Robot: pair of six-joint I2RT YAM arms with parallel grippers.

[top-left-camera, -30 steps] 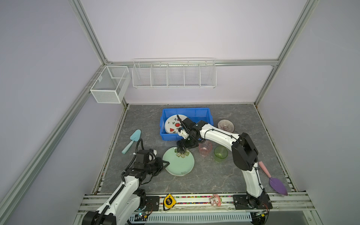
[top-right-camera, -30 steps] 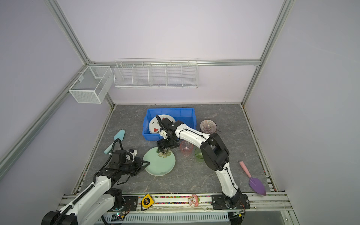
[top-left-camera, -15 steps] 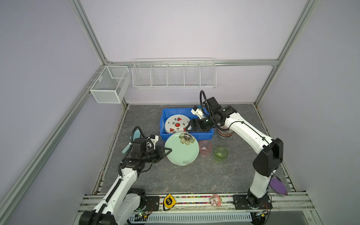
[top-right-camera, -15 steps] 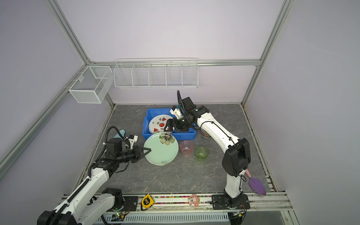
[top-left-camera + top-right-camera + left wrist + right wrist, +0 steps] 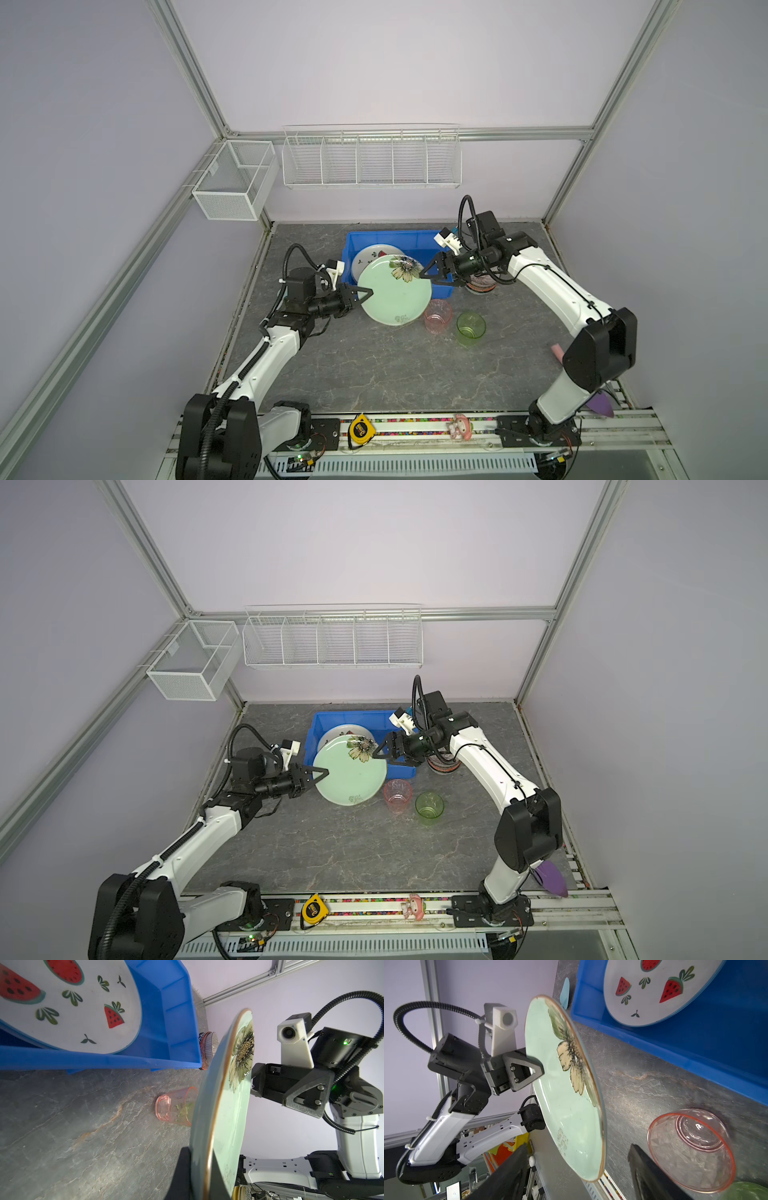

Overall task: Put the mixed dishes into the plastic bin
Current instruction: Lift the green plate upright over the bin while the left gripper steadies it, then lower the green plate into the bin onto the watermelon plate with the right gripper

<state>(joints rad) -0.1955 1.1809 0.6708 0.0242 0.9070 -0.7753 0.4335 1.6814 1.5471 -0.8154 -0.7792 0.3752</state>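
Peeking past plate (image 5: 566, 1105), right-wrist only: scoop (image 5: 565, 993)

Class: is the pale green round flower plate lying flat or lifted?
Lifted: the pale green round flower plate hangs above the grey table, its rim clamped in the left end effector.

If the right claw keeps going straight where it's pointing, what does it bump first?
The pale green plate. Its rim already sits between the open jaws of the right gripper, so it would probably hit almost at once. The left gripper holds the opposite edge.
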